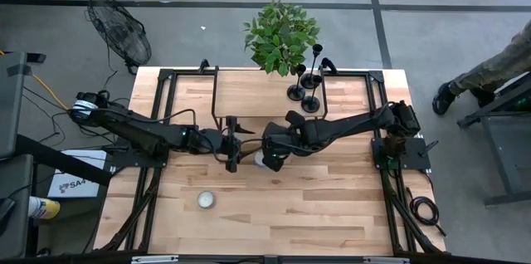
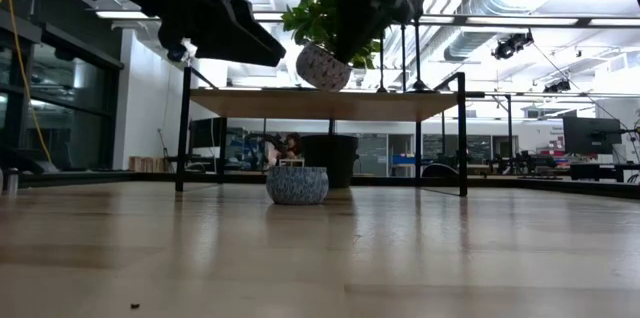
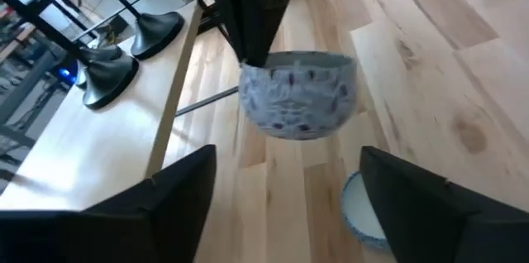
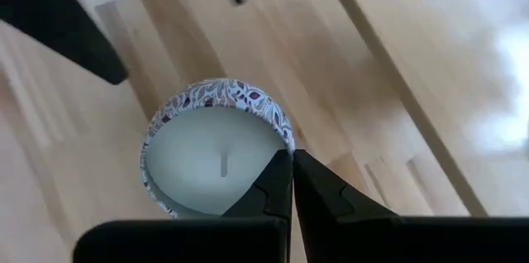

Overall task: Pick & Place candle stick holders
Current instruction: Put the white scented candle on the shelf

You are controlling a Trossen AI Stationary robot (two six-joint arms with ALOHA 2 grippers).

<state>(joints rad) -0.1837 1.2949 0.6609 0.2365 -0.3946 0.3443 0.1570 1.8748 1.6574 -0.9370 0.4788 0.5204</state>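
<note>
The wooden table carries a raised shelf along its far edge, beside a potted plant; the three candle stick holders stand upright on that shelf, close together and well apart from both arms, so none is in hand; the left gripper hovers at mid-table with its fingers spread wide and empty, facing the right arm's load, probably about to take it; the right gripper is clenched on the rim of a patterned white candle, holding it clear of the table; a second candle sits on the table nearer the front.
</note>
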